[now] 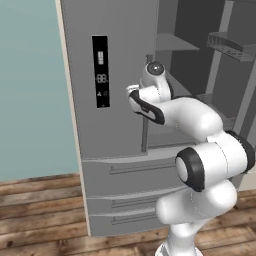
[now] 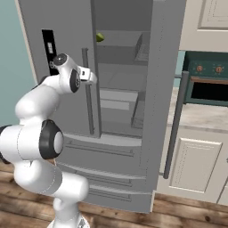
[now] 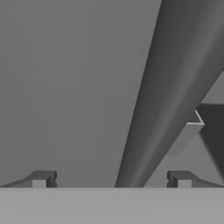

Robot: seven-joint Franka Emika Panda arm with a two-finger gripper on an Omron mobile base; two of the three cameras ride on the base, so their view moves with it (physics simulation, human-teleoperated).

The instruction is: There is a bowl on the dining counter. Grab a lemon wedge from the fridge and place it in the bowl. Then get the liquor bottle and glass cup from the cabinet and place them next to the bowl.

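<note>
The grey fridge (image 1: 120, 50) (image 2: 73, 26) stands in front of me with its left door shut and its right door (image 2: 164, 67) swung open. On an upper inside shelf lies the small yellow-green lemon wedge (image 2: 100, 38). My gripper (image 3: 111, 179) is open and close against the shut left door. That door's vertical bar handle (image 3: 175, 87) (image 2: 89, 107) (image 1: 145, 135) runs up between the fingertips (image 3: 41, 178), and the jaws stand apart, not closed on it. The bowl, dining counter, liquor bottle and glass cup are out of view.
Right of the fridge are a teal oven (image 2: 207, 82), a beige counter (image 2: 196, 116) over cream base doors (image 2: 196, 164), and a cream panelled wall cabinet (image 2: 209, 18). The open door's long handle (image 2: 173, 124) juts toward me. Drawers (image 1: 130, 170) fill the fridge's lower part.
</note>
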